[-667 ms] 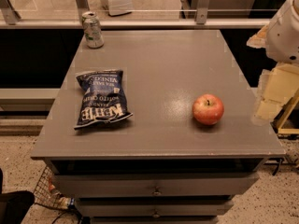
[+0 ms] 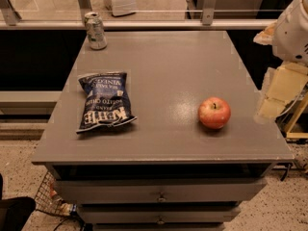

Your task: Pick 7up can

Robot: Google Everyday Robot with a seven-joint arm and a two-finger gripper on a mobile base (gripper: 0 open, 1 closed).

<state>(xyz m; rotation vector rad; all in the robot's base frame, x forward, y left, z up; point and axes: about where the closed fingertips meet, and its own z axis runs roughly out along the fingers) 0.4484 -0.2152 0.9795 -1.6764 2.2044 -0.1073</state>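
Can (image 2: 96, 30) stands upright at the far left corner of the table (image 2: 173, 57), close to the back edge, silver top up, nothing touching it. It sits on the tabletop, so the pick is not yet made. Its nearest neighbour is the chip bag (image 2: 103, 102), lying flat on the left side and nearer the front, with a strip of bare table between the two. Apple (image 2: 214, 113) sits toward the front right, well apart from the can. My gripper (image 2: 278, 93) hangs just off the table's right edge, on the apple's side, with the whole width of the top between it and the can. It carries nothing that I can see; whether it is spread or pressed together I cannot tell. My arm (image 2: 294, 28) shows above it at the right border of the view. Judgement: the task is at its very start, with no part of the pick done. Left to do: carry the gripper across to the far left corner, clear of apple and bag, settle it around the can, close, and lift. The can stands near the corner, so a careless nudge might tip it or push it off.
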